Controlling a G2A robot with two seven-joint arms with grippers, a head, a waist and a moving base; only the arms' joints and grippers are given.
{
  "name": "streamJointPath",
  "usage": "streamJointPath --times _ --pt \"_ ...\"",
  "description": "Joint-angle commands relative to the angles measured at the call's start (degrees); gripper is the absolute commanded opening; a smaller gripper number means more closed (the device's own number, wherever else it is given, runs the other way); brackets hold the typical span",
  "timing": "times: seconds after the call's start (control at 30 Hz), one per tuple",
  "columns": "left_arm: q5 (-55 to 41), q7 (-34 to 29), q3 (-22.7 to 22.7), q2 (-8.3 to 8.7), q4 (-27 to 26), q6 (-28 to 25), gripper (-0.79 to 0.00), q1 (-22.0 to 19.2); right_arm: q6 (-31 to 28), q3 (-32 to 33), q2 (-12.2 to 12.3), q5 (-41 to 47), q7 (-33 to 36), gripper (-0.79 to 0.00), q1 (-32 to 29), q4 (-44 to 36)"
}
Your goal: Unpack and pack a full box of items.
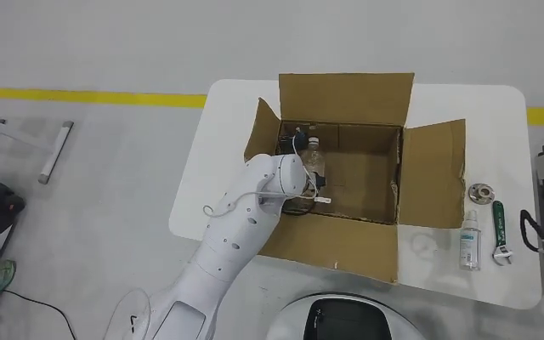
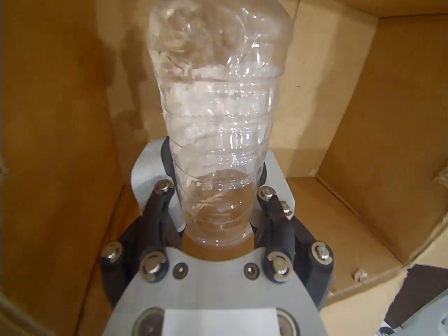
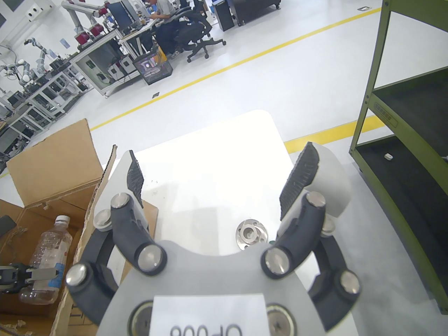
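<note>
Left gripper (image 2: 215,176): jaws closed on the lower body of a clear plastic bottle (image 2: 217,89), one finger on each side and the base next to the palm. The grip sits inside the cardboard box (image 1: 344,98), at its left end.

Bottle long axis: runs straight out from the palm, cap end leading toward the box's far wall. The right wrist view shows it tilted with the cap higher than the base. I cannot tell whether the base touches the box floor.

Right of the box, on the table: metal flange (image 1: 479,193), spray bottle (image 1: 470,240), green-handled wrench (image 1: 500,234).

Right gripper (image 3: 220,173): jaws spread wide, holding nothing, above the table near the flange and well apart from the bottle.

Judgement: packing. The left arm owns this item. The release should leave the bottle in the box.
</note>
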Motion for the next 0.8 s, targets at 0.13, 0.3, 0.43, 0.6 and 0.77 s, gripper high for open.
streamJointPath --times 0.13,0.3,0.43,0.6,0.77 --pt "-0.42 0.33 0.63 -0.65 2.79 0.33 0.0 -0.93 -0.27 -0.11 -0.06 -0.7 0.5 0.0 -0.22 -0.25" --pt "1.11 0.4 0.9 -0.84 2.52 0.39 0.0 -1.61 -0.98 -0.1 0.04 -2.24 2.74 0.0 -0.44 -0.9" --pt "1.8 -0.73 0.02 -0.58 0.58 -0.73 0.0 -1.24 -1.48 0.95 0.33 -4.81 7.91 0.0 -1.09 -2.36" --pt "5.23 -2.84 -1.36 0.39 -8.54 -3.65 0.0 0.31 -3.77 2.37 0.77 -6.88 17.32 0.0 -3.04 -5.03" --pt "11.1 -4.13 -3.8 2.16 -20.94 -10.35 0.0 4.46 -8.99 4.1 1.22 -9.26 24.71 0.0 -6.47 -6.17"
